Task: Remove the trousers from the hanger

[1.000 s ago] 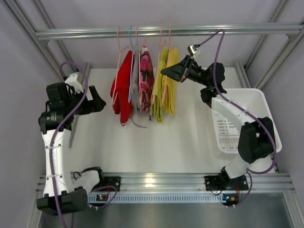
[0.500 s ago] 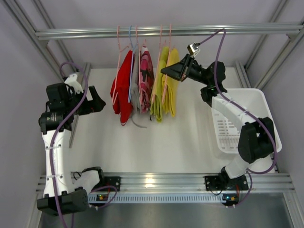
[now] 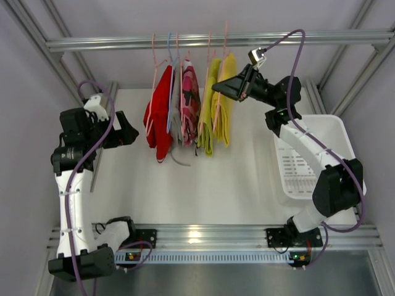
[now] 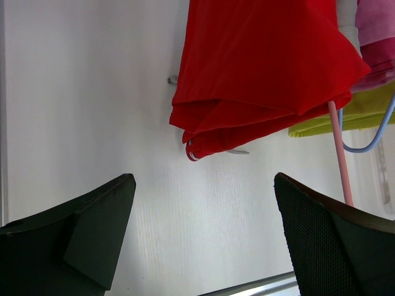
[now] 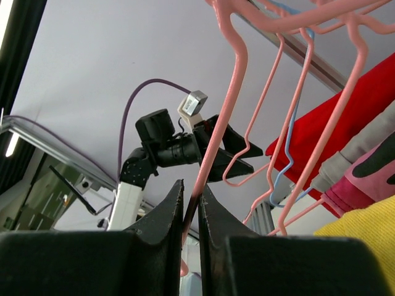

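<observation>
Two trousers hang on pink hangers from the rail [image 3: 123, 43]: a duller yellow-green pair [image 3: 207, 117] and, to its right, a bright yellow pair [image 3: 226, 105]. My right gripper [image 3: 217, 91] is shut on the pink hanger [image 3: 225, 38] of the bright yellow pair, whose hook stands above the rail. In the right wrist view the fingers [image 5: 191, 197] pinch the pink hanger wire [image 5: 223, 111], with yellow cloth [image 5: 364, 225] at lower right. My left gripper [image 3: 129, 132] is open and empty, left of the clothes; its view [image 4: 203, 179] shows only table between its fingers.
A red garment [image 3: 159, 117] and a pink patterned garment [image 3: 190, 102] hang left of the trousers, with a blue hanger [image 3: 170, 46] between them. The red garment [image 4: 265, 74] hangs just ahead of my left gripper. A white basket [image 3: 327, 132] stands at the right.
My right gripper has risen and shifted slightly right, lifting the pink hanger and the bright yellow trousers; the hook now stands above the rail. The left arm has not moved.
</observation>
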Robot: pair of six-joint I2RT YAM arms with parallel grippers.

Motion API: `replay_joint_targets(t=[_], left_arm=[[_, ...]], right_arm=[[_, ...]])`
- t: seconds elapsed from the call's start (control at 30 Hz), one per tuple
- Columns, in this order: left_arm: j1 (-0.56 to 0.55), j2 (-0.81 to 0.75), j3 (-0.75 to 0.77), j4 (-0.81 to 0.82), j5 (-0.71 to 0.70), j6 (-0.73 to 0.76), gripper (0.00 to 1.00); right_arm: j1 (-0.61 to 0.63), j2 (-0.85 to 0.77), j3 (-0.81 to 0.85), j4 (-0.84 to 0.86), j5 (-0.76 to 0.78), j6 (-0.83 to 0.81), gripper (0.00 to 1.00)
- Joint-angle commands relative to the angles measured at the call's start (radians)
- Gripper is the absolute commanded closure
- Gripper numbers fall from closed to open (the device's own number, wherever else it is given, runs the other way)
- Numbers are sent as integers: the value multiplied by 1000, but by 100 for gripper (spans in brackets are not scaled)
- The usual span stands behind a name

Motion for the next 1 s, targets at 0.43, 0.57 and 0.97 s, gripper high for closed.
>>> replay_joint_targets(t=[0.43, 0.57, 0.97], left_arm=[[7, 6, 149, 400, 569, -256, 1], [7, 48, 219, 487, 646, -342, 1], [-128, 170, 295, 825, 692, -615, 3]], right_arm=[[-1, -271, -39, 53, -29, -166, 100], [-1, -332, -82, -12, -29, -214, 100], [0, -515, -157, -285, 29, -401, 100]])
